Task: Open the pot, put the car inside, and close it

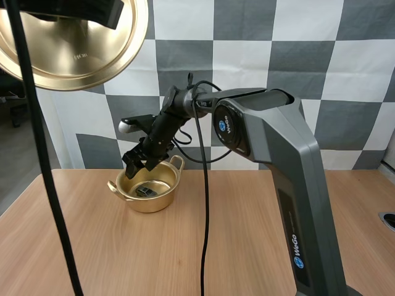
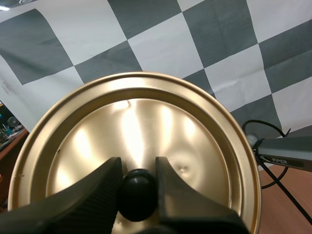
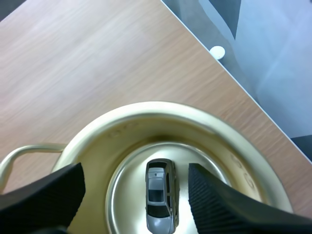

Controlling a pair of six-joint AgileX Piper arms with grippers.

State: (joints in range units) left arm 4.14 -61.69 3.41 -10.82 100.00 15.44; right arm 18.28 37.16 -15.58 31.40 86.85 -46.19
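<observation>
Pot, one, one car inside, one lid aloft

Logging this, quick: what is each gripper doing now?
Left gripper: shut on the black knob of the golden metal lid.
Right gripper: open above the golden pot.

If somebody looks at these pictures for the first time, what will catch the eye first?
First comes the big golden lid, held high by its black knob in the left gripper. Next is the small grey car inside the open golden pot on the table, with the right gripper open just above it.
</observation>
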